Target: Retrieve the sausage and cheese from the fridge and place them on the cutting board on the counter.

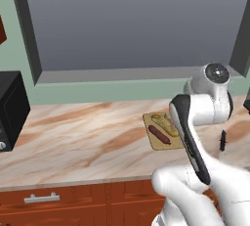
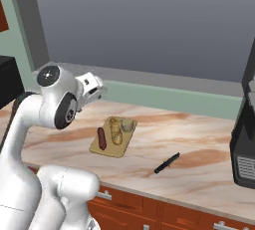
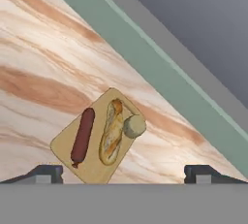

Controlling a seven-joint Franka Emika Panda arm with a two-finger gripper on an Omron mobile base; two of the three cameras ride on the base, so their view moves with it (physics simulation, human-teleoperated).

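- Sausage point(image 3: 82, 136) and cheese point(image 3: 134, 126) already lie on the cutting board point(image 3: 65, 146), flanking a bread loaf point(image 3: 112, 131).
- Pincer point(image 3: 123, 172) hangs released above; best lift straight clear.

- The white arm point(image 2: 30, 124) rises from the base, bends at a dark-jointed elbow and reaches forward.
- The wrist point(image 1: 215, 80) sits high, its hand tilted down.
- The gripper point(image 3: 124, 172) has its jaws spread wide, one dark fingertip point(image 3: 46, 172) at each side, with nothing between them.
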